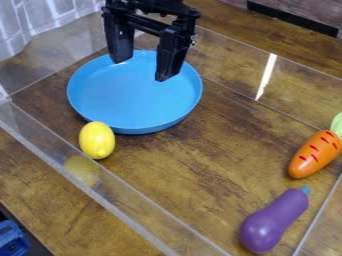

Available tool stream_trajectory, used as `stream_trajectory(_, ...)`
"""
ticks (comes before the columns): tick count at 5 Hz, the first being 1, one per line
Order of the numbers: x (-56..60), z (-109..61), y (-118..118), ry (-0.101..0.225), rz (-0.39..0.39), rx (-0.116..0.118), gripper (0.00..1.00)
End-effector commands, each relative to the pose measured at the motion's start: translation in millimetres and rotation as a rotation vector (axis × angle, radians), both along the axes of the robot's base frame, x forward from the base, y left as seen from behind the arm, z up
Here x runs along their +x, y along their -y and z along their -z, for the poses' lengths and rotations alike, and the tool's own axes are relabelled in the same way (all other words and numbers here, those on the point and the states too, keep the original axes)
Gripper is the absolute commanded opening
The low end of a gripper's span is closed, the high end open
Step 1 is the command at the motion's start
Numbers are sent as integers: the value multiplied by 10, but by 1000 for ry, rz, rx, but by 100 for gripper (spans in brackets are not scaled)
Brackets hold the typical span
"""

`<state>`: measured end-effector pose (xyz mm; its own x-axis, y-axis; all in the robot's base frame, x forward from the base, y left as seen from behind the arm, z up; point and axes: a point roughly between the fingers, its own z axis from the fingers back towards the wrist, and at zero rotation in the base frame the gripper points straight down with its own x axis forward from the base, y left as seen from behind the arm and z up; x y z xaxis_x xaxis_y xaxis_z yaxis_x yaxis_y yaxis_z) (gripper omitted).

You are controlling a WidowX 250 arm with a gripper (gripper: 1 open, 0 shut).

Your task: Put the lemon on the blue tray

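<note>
The lemon point(96, 139), a small bright yellow oval, lies on the wooden table just off the front left rim of the blue tray point(123, 112). The tray is a large round shallow dish with nothing in it. My gripper point(144, 58) hangs over the tray's far side, its two black fingers point(170, 57) pointing down and spread apart. It is open and holds nothing. The lemon sits well in front of and to the left of the gripper.
An orange carrot point(315, 154) lies at the right edge, with a bit of green behind it. A purple eggplant point(273, 221) rests at the front right. Clear plastic walls point(80, 185) fence the table along the front left and back.
</note>
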<state>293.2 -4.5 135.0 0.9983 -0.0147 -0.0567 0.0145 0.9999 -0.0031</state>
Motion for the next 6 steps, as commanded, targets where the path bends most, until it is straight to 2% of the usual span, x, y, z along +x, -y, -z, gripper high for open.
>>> stream_trajectory(1,-10,54,-1,-12,11,-2,100)
stream_trajectory(3,-33,165,-20,-31,42,-6,100)
stream_trajectory(6,-101,364,-194,-29,125,2,100)
